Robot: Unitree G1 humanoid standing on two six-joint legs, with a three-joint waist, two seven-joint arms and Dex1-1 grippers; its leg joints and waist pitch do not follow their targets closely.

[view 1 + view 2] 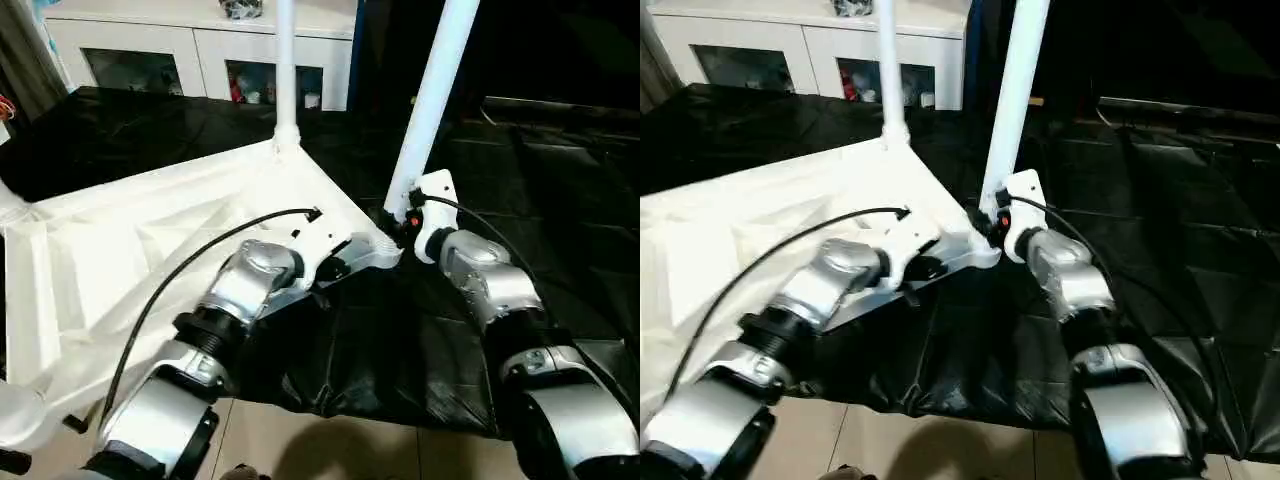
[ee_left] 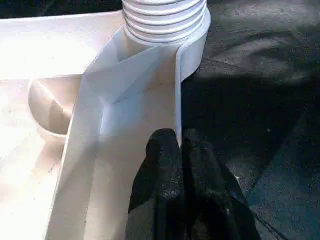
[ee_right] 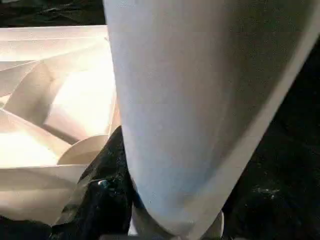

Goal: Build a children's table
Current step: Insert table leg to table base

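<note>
The children's table top [image 1: 120, 260] lies upside down on the black sheet, ribs facing up. One white leg [image 1: 285, 70] stands upright in the far corner socket. A second leg [image 1: 432, 100] rises tilted from the near right corner socket [image 2: 167, 20]. My right gripper [image 1: 400, 222] is shut on this leg just above its base, and the leg [image 3: 200, 100] passes close between its fingers [image 3: 100, 200]. My left gripper [image 2: 180, 150] is shut, its tips against the top's rim wall [image 2: 177, 90] just short of that socket.
A white cabinet [image 1: 200, 50] with glass doors stands behind the black-sheeted table [image 1: 560, 170]. The sheet's front edge hangs over the tiled floor [image 1: 330, 450] right below my forearms. A black cable [image 1: 190, 260] arcs over my left forearm.
</note>
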